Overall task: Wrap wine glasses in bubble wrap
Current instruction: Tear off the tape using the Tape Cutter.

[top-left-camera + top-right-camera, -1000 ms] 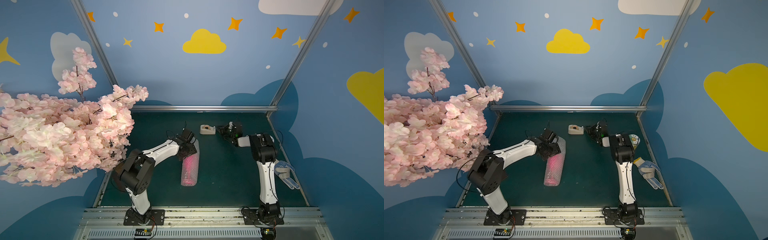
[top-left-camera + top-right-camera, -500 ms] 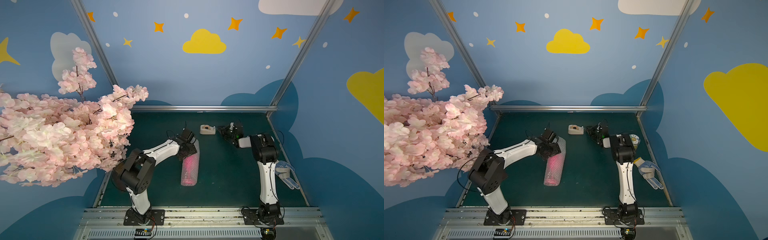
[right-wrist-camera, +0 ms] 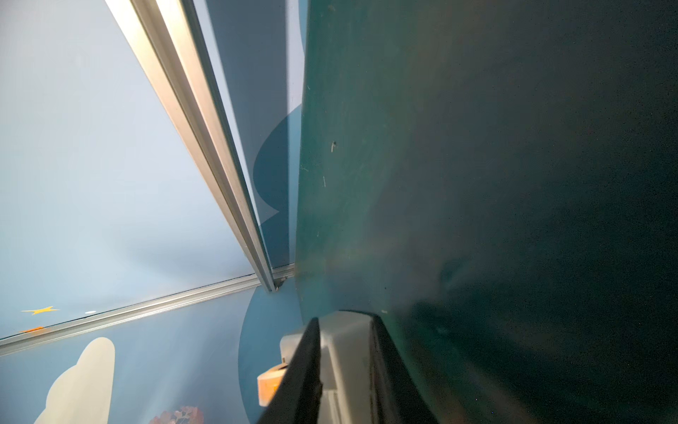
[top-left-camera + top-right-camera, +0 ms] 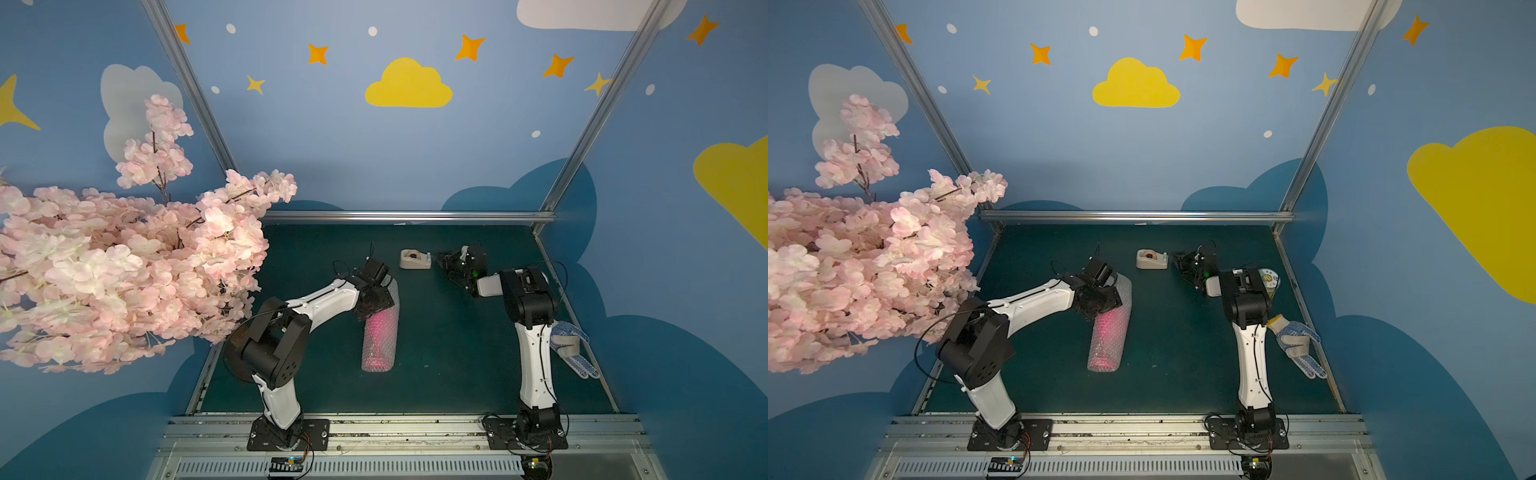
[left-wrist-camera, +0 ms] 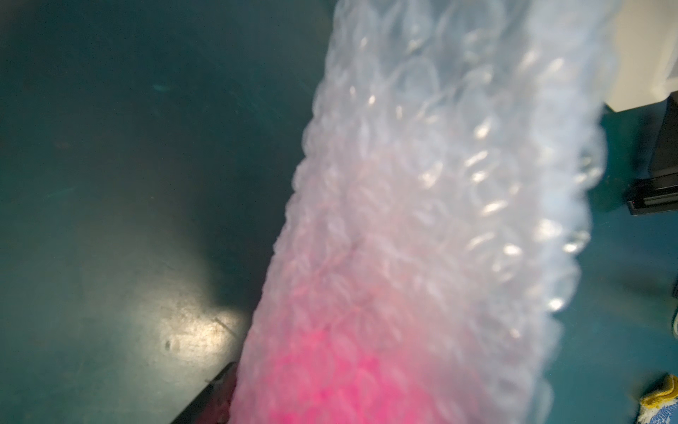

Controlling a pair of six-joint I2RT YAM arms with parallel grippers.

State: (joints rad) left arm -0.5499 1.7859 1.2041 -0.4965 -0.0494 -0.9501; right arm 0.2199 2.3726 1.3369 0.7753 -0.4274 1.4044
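Goblet (image 4: 379,334), hot pink, lies rolled inside bubble wrap (image 5: 440,183) on table (image 4: 453,357)

Hot-pink goblet (image 4: 378,334), clear bubble wrap (image 4: 392,295)

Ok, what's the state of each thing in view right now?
wine glass: lying down, rolled inside the wrap.
bubble wrap: rolled into a tube around it.
tape dispenser: upright, tape roll loaded.
left gripper: on the tube's far end, grip unclear.
right gripper: jaws slightly apart, beside the dispenser.
glove: lying loose, unworn.
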